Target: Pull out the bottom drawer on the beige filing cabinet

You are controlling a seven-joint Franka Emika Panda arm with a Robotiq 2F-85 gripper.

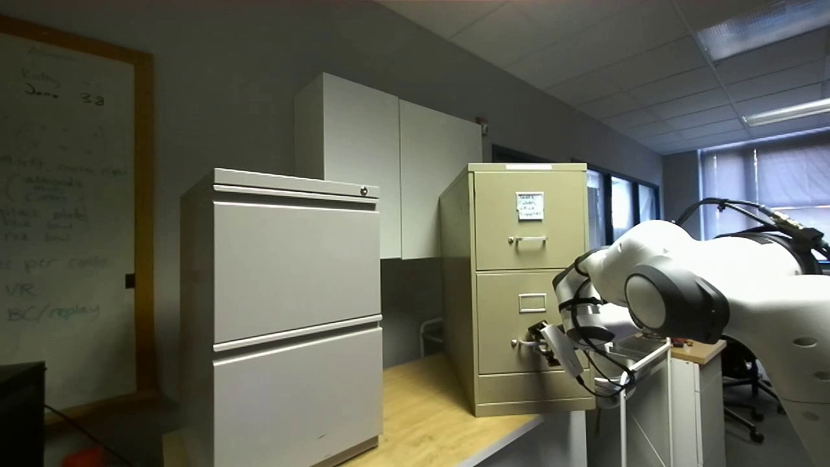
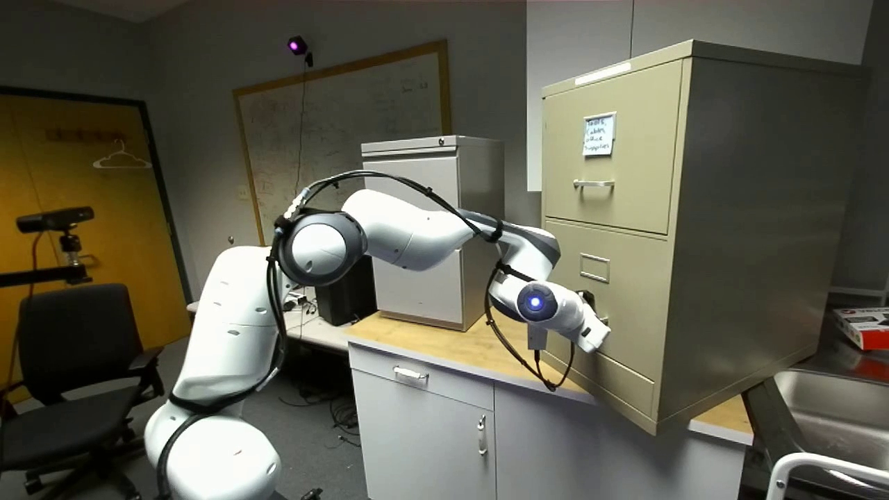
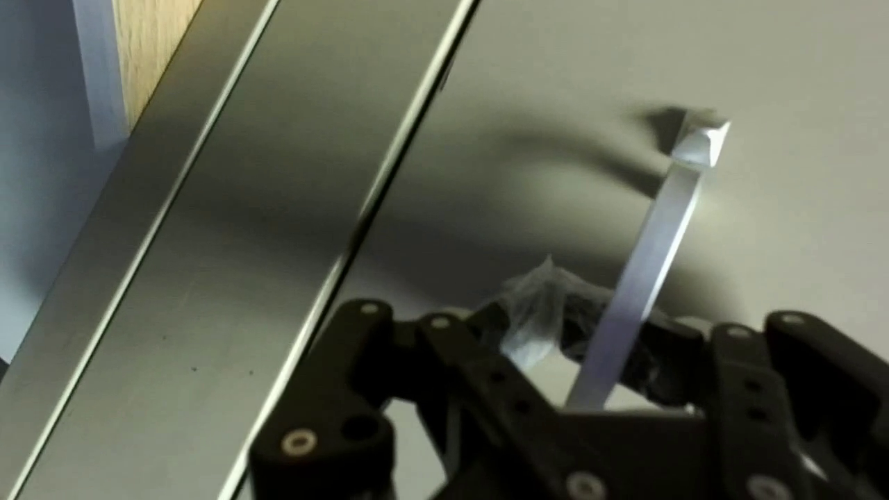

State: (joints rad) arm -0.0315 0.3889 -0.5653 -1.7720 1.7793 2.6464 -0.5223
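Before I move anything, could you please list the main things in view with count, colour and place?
Filing cabinet: 1, beige, on the counter
Bottom drawer: 1, beige, lowest in that cabinet
Upper drawer: 1, beige, above it
Filing cabinet handles: 2, silver, one per drawer
Paper label: 1, white, on upper drawer
Grey cabinet: 1, pale grey, same counter
Counter: 1, tan top, under both cabinets
Cupboard: 1, white, on the wall
Whiteboard: 1, white, same wall
Sink: 1, silver, beside the filing cabinet
Office chair: at least 1, black, near the door
Robot arm: 1, white, at the filing cabinet
Tool: 1, black, at the lower handle
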